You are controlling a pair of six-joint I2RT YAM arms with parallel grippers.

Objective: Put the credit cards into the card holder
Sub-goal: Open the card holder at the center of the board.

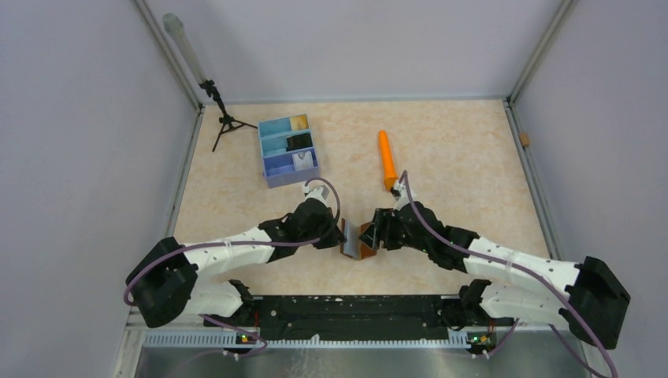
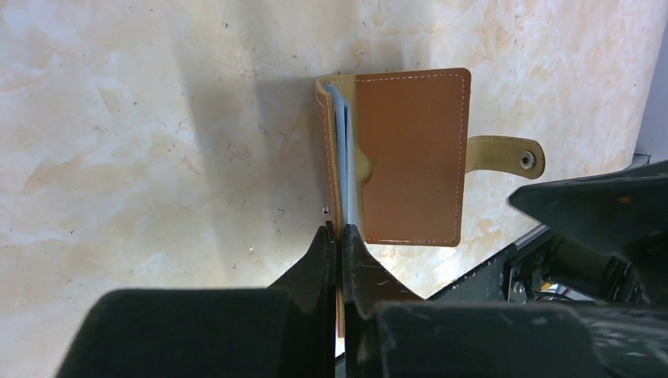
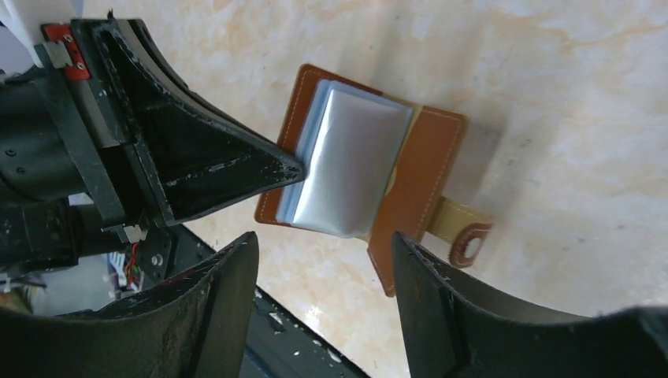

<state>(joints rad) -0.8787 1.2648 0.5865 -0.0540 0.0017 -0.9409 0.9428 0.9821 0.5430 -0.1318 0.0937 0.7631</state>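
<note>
The brown leather card holder sits half open near the table's front edge, between both grippers. My left gripper is shut on the edge of its left flap, which stands up on edge. The other flap lies flat with the snap tab sticking out. A silvery grey-blue card or sleeve shows inside the card holder. My right gripper hangs open just over its right side, holding nothing. A tan-gold card, a black card and a white card lie in the blue tray.
An orange stick lies behind the right gripper. A small black tripod stands at the back left by the wall. The black base rail runs along the near edge, close under the card holder.
</note>
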